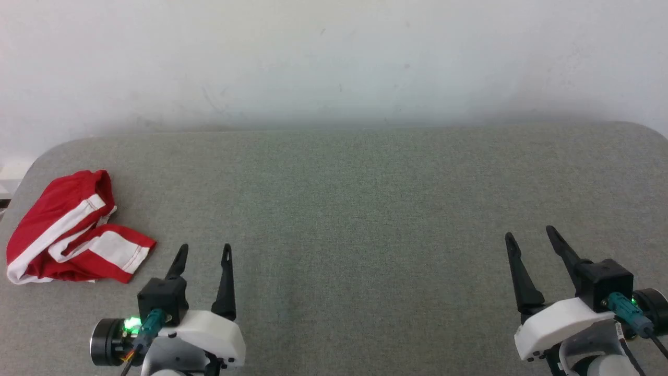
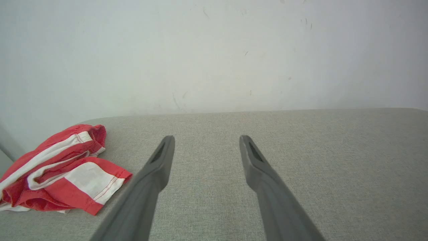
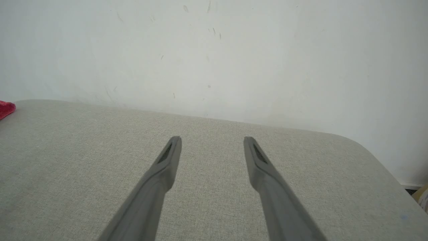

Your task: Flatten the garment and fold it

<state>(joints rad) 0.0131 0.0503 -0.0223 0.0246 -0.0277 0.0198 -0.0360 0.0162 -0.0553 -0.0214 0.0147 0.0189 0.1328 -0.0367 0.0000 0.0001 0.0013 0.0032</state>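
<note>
The garment point(image 1: 68, 235) is not held by either gripper; it lies on the worktop point(image 1: 365, 209), to the left of the left gripper point(image 1: 205, 246) and a little farther out, near it but apart.

Nearest the robot, the left gripper hovers well above the grey cloth surface with its 2 dark fingers spread and nothing between them; the left wrist view shows the same gap point(image 2: 206, 138) with bare worktop point(image 2: 301, 160) inside it. The right gripper point(image 1: 529, 232) sits well apart at the right end, its 2 fingers likewise spread over bare fabric point(image 3: 211, 138).

The garment point(image 2: 60, 170) is a crumpled, partly doubled-over heap of red cloth with wide white stripes and white hem trim, one leg opening turned toward the left gripper. It rests close to the worktop's left edge. A sliver of its red cloth point(image 3: 6, 108) shows at the left border of the right wrist view.

The worktop is covered in grey woven fabric, with rounded far corners. Behind it stands a plain white wall point(image 1: 334, 62), lightly scuffed.
</note>
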